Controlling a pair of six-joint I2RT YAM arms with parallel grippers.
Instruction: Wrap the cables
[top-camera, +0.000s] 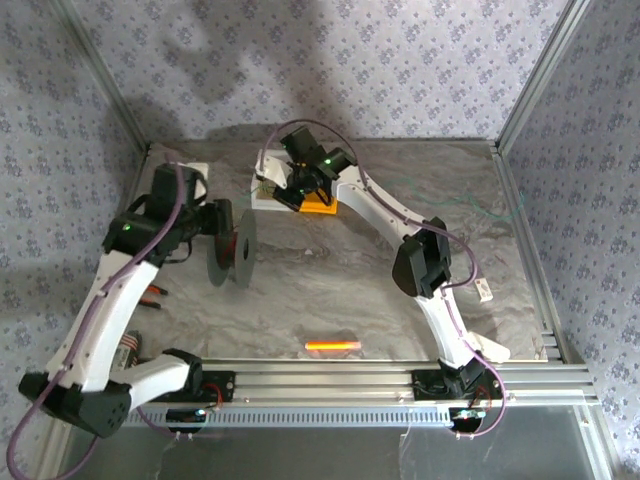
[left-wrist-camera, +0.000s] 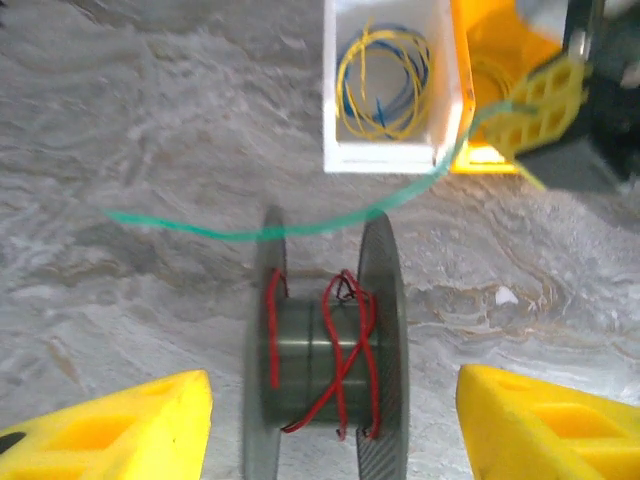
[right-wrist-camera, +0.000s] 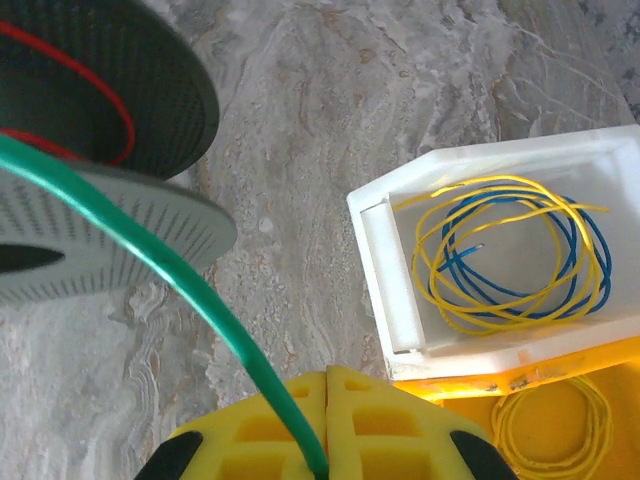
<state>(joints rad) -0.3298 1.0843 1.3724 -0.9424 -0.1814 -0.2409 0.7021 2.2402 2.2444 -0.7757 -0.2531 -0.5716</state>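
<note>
Cable (left-wrist-camera: 240, 232) first: thin green wire, clamped between the shut fingers of the right gripper (right-wrist-camera: 325, 430), running from there in a slack arc across the top of the black spool (left-wrist-camera: 320, 350) and trailing off to the left over the table (left-wrist-camera: 120, 120), not yet down on the core. Already on that core: a few loose turns of red wire (left-wrist-camera: 345, 350), crossing one another. Left gripper (left-wrist-camera: 333, 425) spread wide, one yellow finger either side of the spool, touching neither flange as far as visible. For a clean wrap: keep the green strand taut, lower it between the two flanges rather than over a rim, lay it against the core beside the red turns, then circle with steady tension and no jerk, minding kinks. Spool better steadied by the left fingers before any pulling, otherwise likely to tip or roll. Just beyond the spool, a white bin (right-wrist-camera: 385, 270) holding yellow and blue loops (right-wrist-camera: 480, 318), and a yellow bin (right-wrist-camera: 600, 370) right against it; both near the right gripper's likely path, so sweep wide of their walls and avoid snagging the loops. Near the front edge, well apart, an orange bar (top-camera: 332, 346), no obstacle
</note>
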